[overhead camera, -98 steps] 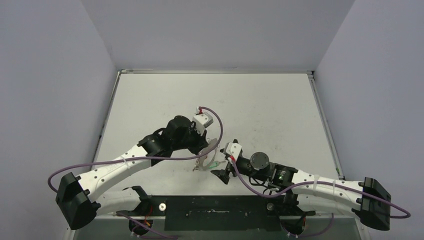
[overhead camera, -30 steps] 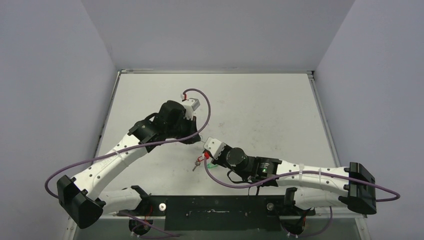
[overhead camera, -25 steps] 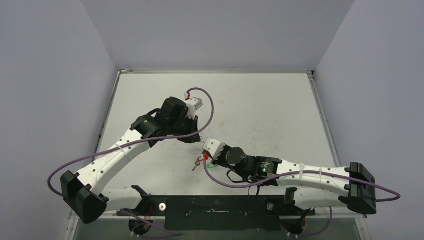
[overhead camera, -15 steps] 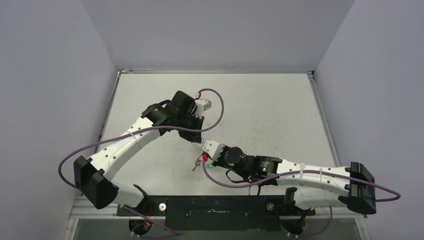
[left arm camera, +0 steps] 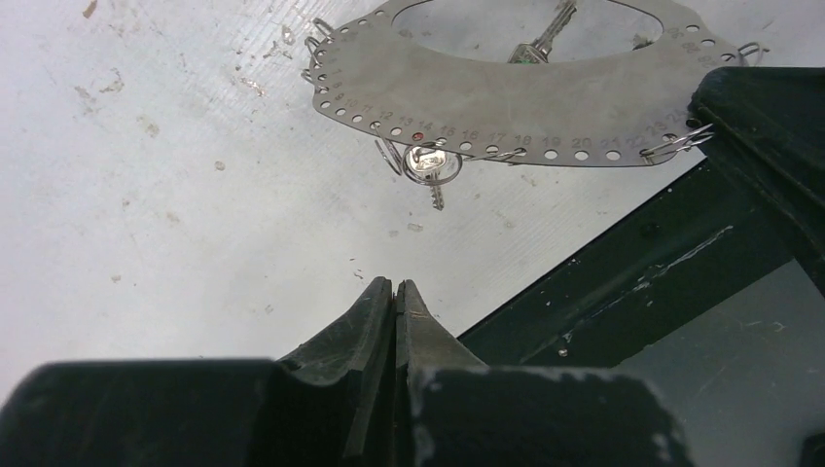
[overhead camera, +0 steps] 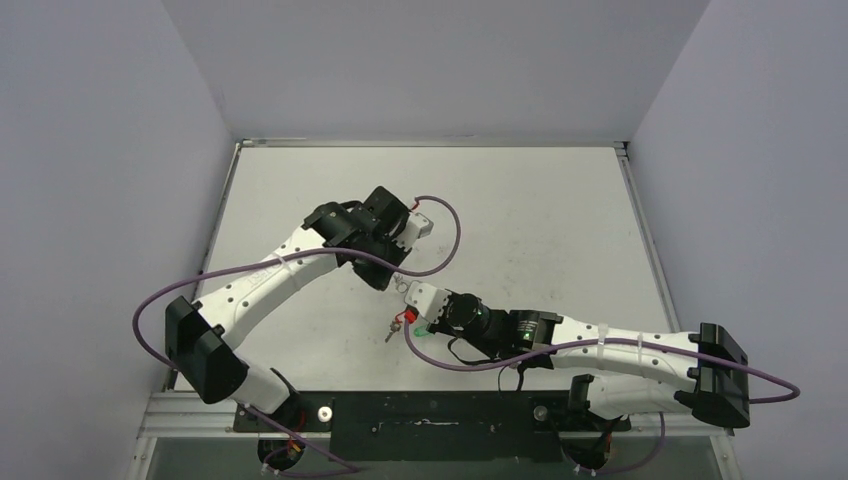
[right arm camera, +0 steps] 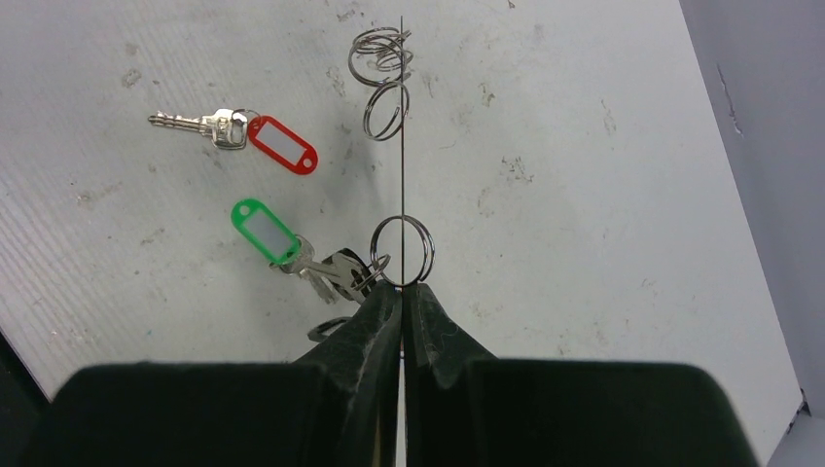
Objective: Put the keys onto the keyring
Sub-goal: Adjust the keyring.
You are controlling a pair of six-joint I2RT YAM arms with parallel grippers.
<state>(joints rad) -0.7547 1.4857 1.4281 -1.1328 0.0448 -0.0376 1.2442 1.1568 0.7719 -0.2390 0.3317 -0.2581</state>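
Right wrist, right tool (right arm camera: 401, 289) pinching keyring (left arm camera: 506, 97), left tool (left arm camera: 394, 288) pressed together, red-tagged key (right arm camera: 280, 145) nearby.

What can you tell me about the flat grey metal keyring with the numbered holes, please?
The flat grey metal keyring is a thin oval band around a large open middle, with a row of small numbered holes along its outer edge. Wire rings and clips hang from several holes, and one ring carries a small silver key. One end is pinched in the shut right gripper, whose wrist camera sees it edge-on as a thin line. The left gripper is clear of it.
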